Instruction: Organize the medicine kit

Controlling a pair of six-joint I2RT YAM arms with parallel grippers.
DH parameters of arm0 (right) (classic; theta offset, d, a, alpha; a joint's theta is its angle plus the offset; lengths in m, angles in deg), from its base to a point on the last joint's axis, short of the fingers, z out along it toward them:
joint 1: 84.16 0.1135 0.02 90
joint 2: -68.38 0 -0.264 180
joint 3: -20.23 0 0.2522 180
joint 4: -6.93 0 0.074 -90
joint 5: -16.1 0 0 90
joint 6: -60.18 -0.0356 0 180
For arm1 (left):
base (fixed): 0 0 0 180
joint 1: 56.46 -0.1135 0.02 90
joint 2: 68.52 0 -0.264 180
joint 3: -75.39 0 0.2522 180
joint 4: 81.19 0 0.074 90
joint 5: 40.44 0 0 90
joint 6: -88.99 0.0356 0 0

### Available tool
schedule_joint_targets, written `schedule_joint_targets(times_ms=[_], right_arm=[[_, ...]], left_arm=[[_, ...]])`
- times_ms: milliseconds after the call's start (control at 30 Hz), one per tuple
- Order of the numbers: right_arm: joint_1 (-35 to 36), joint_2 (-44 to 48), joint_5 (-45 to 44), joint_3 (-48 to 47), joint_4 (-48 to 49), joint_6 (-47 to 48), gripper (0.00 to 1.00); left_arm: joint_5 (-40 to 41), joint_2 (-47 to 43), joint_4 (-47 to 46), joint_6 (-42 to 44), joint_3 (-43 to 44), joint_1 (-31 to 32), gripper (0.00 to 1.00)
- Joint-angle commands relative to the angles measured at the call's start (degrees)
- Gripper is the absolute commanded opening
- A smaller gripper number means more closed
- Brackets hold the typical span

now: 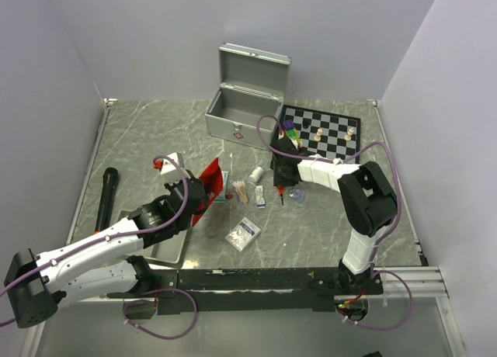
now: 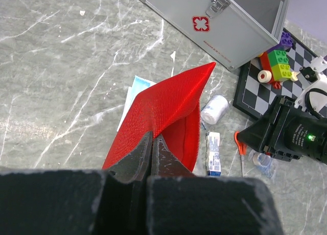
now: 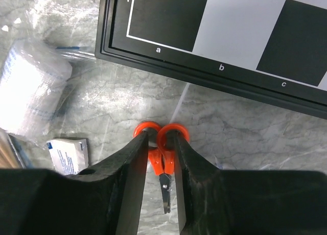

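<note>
One open medicine kit [image 1: 245, 109] stands beyond the right pincer [image 1: 281, 192].

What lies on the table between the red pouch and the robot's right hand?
A white gauze roll, a blue-and-white packet and wooden sticks lie between the red pouch and the right hand, clearest in the top view.

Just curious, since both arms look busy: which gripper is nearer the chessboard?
The right. The right gripper sits just beside the chessboard's edge, closing on small orange scissors. The left gripper is farther off to the left, holding a red pouch.
</note>
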Motion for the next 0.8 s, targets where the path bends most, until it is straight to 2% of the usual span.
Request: schedule_joint_targets(times_ms=[0, 433, 767], right_arm=[[-0.43, -1.8, -1.11, -2.23, -0.07, 0.93, 0.32], [-0.34, 2.31, 0.9, -0.65, -1.48, -1.35, 0.01], [-0.34, 14.62, 10.66, 1.64, -1.66, -8.73, 0.0]], left_arm=[[-0.03, -0.03, -1.78, 0.43, 1.93, -0.17, 0.01], [-0.38, -0.38, -2.66, 0.69, 1.58, -0.17, 0.01], [0.67, 0.67, -4.24, 0.26, 2.54, -0.25, 0.01]])
